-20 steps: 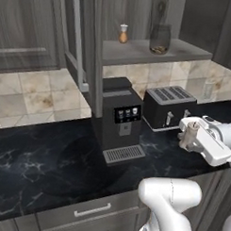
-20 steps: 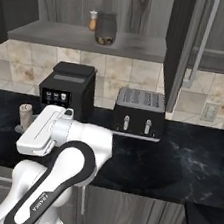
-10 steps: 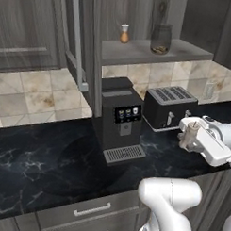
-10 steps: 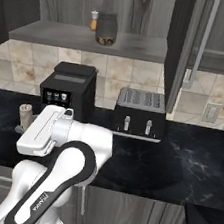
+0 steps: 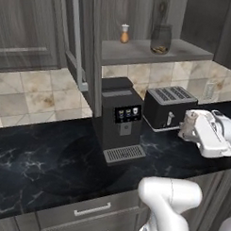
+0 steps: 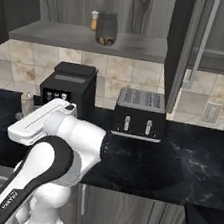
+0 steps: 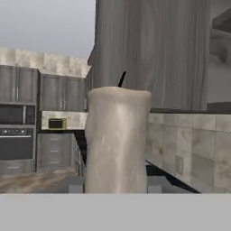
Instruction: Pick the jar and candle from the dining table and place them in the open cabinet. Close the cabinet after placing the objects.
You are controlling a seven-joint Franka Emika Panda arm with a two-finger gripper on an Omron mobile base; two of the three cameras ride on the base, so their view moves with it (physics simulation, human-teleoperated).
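The jar [image 5: 160, 39] is already standing on the shelf [image 5: 138, 51] of the open cabinet [image 5: 87, 45], beside a small orange item [image 5: 124, 33], so I judge half the job is done and the arm is now bringing the second piece; the candle [image 7: 117, 140] is sitting upright between the fingers [image 7: 76, 184], which are closed part-way on it and gripping it near its base, presumably so the wick stays up and it can be stood down as it is; the hand is hovering low over the black bench [image 5: 50, 153], in front of the toaster [image 5: 170, 107] and coffee machine [image 5: 121, 120], well below the shelf, so a lift looks needed next; from the left base camera I am making out only the candle's pale top [image 5: 191, 121] poking past the white hand, and from the right one a sliver [image 6: 27, 104]; the hand camera is giving the whole pillar and wick; the base cameras alone are showing the jar and the cabinet door [image 6: 179, 48] standing open.
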